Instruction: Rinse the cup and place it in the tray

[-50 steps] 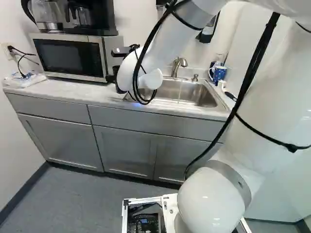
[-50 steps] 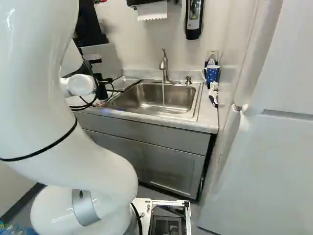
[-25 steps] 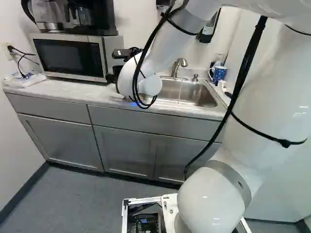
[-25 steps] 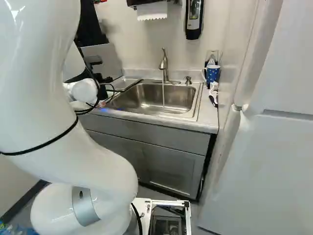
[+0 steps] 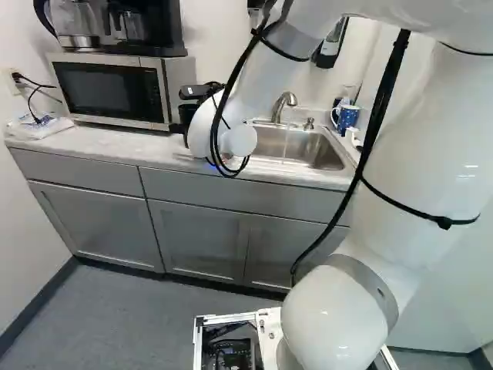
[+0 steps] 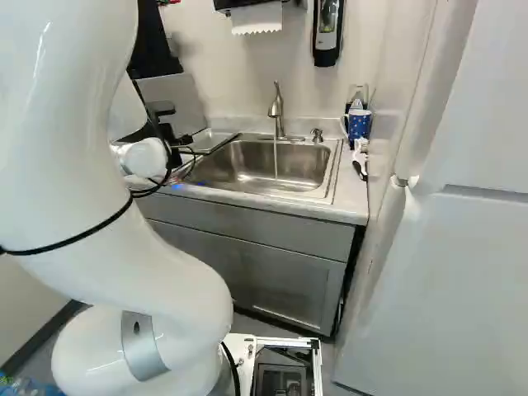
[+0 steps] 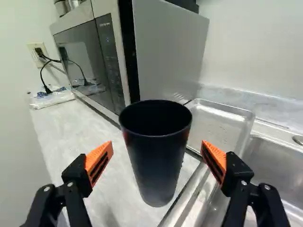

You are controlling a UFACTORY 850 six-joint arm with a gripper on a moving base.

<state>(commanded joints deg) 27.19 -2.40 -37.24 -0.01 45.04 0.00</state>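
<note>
black cup (image 7: pixel 158 156), orange pads (image 7: pixel 99 156), blue mug (image 6: pixel 359 124) with white dots, white arm (image 6: pixel 74 165)

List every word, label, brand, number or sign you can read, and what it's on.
No text is legible, so nothing to quote.
Microwave, control panel: faint print, too small to read.
Plastic packet on the counter: blue marks, too blurred to read.
Blue mug: white marks, no readable lettering.
Black cup: no print on the side in view.
</note>
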